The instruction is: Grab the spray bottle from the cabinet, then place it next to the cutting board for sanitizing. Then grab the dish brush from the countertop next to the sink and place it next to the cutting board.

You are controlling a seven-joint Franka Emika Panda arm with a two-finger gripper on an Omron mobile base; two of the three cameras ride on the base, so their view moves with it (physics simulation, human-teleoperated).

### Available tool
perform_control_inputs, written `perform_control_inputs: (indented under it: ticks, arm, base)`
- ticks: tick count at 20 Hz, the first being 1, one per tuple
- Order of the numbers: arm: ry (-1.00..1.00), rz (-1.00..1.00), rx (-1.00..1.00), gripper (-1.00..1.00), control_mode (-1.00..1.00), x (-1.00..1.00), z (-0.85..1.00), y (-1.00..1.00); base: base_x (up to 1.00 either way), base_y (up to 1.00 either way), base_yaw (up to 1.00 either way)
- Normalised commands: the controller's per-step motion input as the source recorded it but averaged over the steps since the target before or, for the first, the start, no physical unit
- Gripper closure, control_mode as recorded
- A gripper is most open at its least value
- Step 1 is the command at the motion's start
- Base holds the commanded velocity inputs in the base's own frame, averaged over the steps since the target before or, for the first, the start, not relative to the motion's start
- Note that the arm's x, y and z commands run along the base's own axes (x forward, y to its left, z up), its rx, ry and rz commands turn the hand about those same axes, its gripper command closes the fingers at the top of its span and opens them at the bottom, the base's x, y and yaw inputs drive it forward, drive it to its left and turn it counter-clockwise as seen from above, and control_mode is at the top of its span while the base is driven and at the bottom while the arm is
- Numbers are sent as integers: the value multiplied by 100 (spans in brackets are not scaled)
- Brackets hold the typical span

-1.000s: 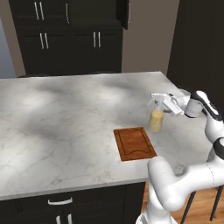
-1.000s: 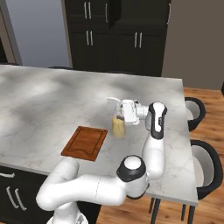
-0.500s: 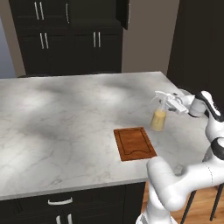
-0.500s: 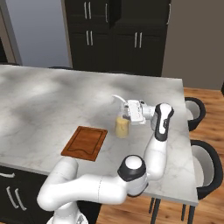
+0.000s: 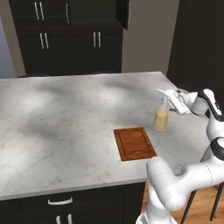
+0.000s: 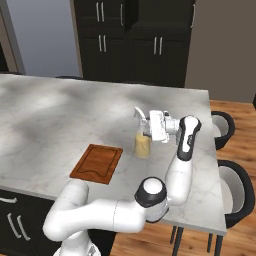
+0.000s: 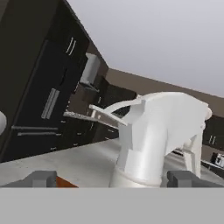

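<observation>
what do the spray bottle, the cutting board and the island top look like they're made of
Spray bottle: seemingly clear plastic, since pale yellow liquid shows through, with a matte whitish-grey plastic-looking trigger head. Cutting board: reddish-brown wood look, smooth, with a thin groove near its edge. Island top: polished white marble look with grey veining; being rendered, it could be any stone-like slab.

The white-marbled island slab [image 5: 65, 113] carries the cutting board [image 5: 134, 143], with the spray bottle [image 5: 161, 117] upright just beside it.

Even, soft rendered light — mottled grey shadows on the island slab [image 5: 65, 113], no glare, slightly low-res.
</observation>
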Motion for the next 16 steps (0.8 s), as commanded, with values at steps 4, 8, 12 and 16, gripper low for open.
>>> perform_control_inputs:
  ticks: [4, 8, 12, 16]
  arm:
    - [-25, -18, 0, -100, -100, 0, -2, 0]
    - [-5, -11, 0, -100, -100, 0, -38, -1]
    - [0, -9, 0, -100, -100, 0, -71, -10]
    - [0, -9, 1, -100, -100, 0, -19, -36]
  base:
    - [0, 0, 0]
    - [0, 0, 0]
    - [0, 0, 0]
    - [0, 0, 0]
